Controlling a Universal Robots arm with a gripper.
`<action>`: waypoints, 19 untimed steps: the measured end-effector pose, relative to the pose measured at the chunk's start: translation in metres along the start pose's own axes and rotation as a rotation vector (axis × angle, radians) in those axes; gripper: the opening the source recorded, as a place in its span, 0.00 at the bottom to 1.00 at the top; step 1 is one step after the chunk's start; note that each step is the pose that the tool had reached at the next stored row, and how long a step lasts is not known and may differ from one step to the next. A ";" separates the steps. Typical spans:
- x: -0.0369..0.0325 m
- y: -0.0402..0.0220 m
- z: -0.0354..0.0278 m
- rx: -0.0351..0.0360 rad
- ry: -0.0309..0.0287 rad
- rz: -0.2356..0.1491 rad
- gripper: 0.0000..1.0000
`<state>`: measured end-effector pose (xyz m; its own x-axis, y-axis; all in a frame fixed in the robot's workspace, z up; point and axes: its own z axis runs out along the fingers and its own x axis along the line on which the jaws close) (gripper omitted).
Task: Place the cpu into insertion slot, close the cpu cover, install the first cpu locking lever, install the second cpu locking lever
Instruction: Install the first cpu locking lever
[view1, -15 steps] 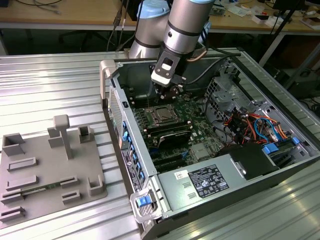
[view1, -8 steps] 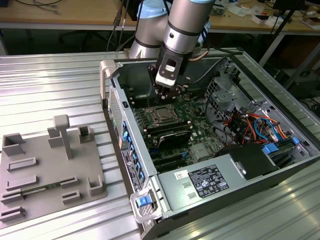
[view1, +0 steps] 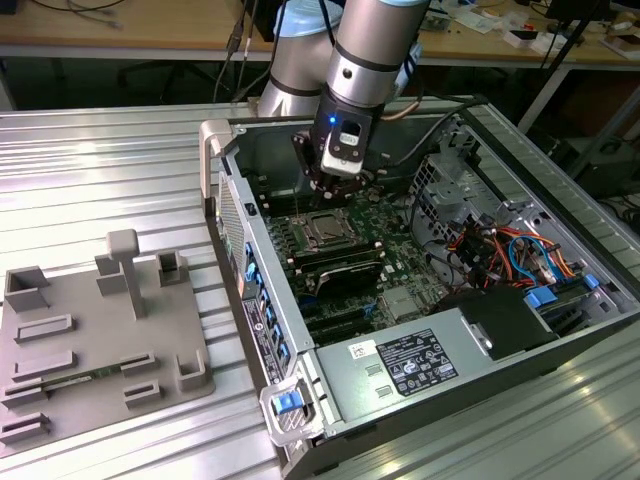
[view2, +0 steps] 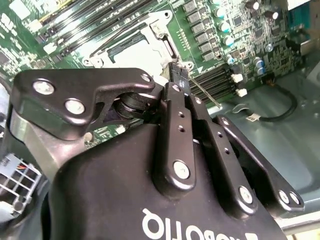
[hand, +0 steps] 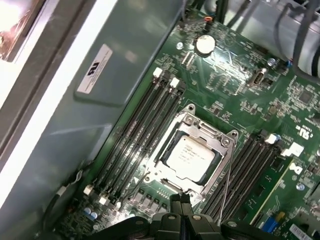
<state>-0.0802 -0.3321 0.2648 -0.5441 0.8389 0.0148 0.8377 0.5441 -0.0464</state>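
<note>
Gripper (view2: 178, 70): poised low over the motherboard (hand: 240, 90) inside the open computer case (view1: 232, 215), fingers (view2: 172, 107) clenched tip to tip, nothing visibly pinched between them.
Cpu (hand: 192, 157): seated flat in the insertion slot (hand: 163, 150), silvery face up, as seen in the first wrist view.
Cpu cover (hand: 206, 127): lying down over the chip's edges and framing it on all four sides; judged closed.
Locking lever (view2: 202, 92): thin wire rod running out from just beside the fingertips in the second wrist view, on the socket's side next to the memory slots (view2: 215, 80); touching the tips or just clear of them, impossible to tell.
Step in hand: by the look of it, working a lever down with the shut tips as a pusher; first or second lever, impossible to say.
Doing it well: probably best to press on the rod itself, near its free end, following its arc and then nudging it sideways under its catch; to keep the tips off the cover's frame and the memory slots alongside; to go slowly, thin springy wire being likely to slip off smooth pads.
Risk: sideways skid onto the board's small parts; lever springing up if not hooked.
</note>
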 end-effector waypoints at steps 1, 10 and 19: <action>0.0000 0.0000 0.0000 0.0003 -0.0008 -0.016 0.11; 0.0000 -0.0001 0.0001 0.0025 -0.0079 -0.169 0.11; 0.0016 -0.0024 0.0014 0.0023 -0.0124 -0.332 0.11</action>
<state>-0.0832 -0.3320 0.2635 -0.7877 0.6158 0.0173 0.6147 0.7876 -0.0433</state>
